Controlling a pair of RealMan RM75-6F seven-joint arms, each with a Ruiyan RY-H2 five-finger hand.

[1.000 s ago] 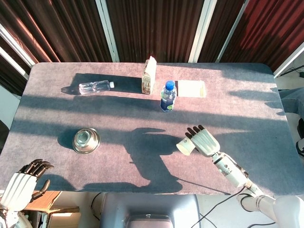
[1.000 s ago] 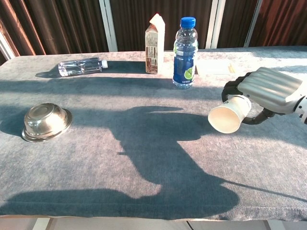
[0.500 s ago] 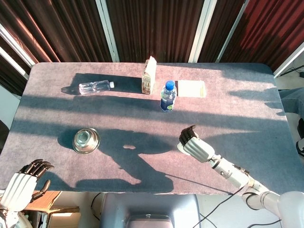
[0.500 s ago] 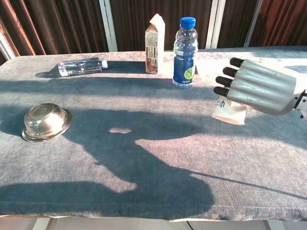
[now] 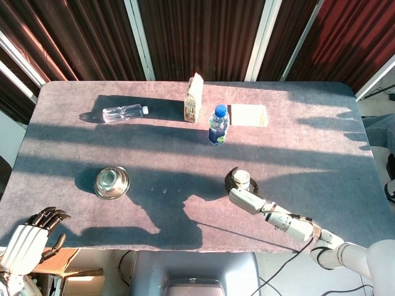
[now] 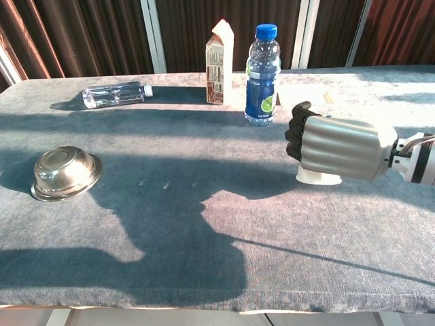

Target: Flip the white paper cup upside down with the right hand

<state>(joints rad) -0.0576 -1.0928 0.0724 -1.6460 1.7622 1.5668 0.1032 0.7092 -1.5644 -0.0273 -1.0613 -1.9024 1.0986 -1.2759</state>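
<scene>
a: start with the worktop [image 5: 321, 160]. your right hand [image 6: 338, 147] is low over it, about midway between front and back and right of centre, and the white paper cup [image 6: 318, 177] looks to be held mouth-down just above the cloth in that hand. from above you can see the cup's round base [image 5: 241, 179] facing up.

b: and the fingers?

a: curled around the cup, dark fingertips [image 6: 297, 129] wrapping its far side, so you're holding it. the flip itself looks done, judging by that wide rim facing down. the step in hand is lowering the cup to the cloth: then uncurl evenly and lift straight up, so a trailing fingertip doesn't drag this light cup over. don't sweep sideways.

b: what's around me?

a: biggest first: the milk carton [image 6: 219, 62] upright at the back, the blue-capped water bottle [image 6: 262, 75] just right of it and the nearest thing to your hand, beyond the cup. a clear bottle [image 6: 114, 94] lies on its side at the back left, a steel bowl [image 6: 66, 172] sits upside down at the left, and a pale flat packet [image 5: 249, 115] lies behind the water bottle. nothing blocks a lift upward.

b: left hand?

a: your left hand [image 5: 28, 239] is off the front left corner, fingers curled in on nothing, well apart from everything.
</scene>
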